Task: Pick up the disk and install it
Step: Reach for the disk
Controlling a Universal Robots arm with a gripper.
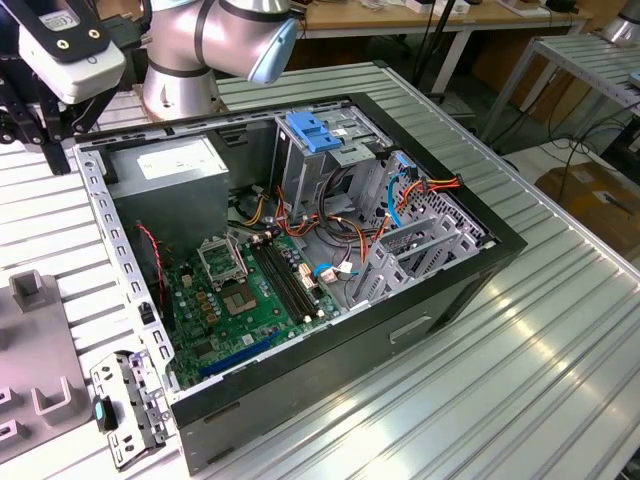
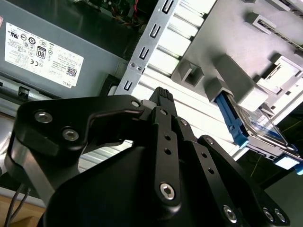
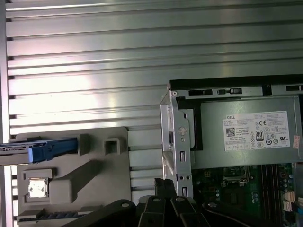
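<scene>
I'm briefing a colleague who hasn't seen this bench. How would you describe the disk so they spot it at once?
Start at the open computer case on the ribbed metal table; beside it lies a grey holder plate. The disk sits at that plate's edge, a thin silver slab. Its blue plastic rails set it apart from the plain grey blocks and the small square chip.

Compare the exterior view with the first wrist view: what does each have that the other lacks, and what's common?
Exterior view's extras: the blue latch on top of the drive cage, the orange and red cables and the arm's base.
First wrist view's extra: the disk with its blue rails, sitting in the grey holder plate outside the case, not yet installed.
Shared: the power supply box, the green circuit board and the holder plate.
</scene>
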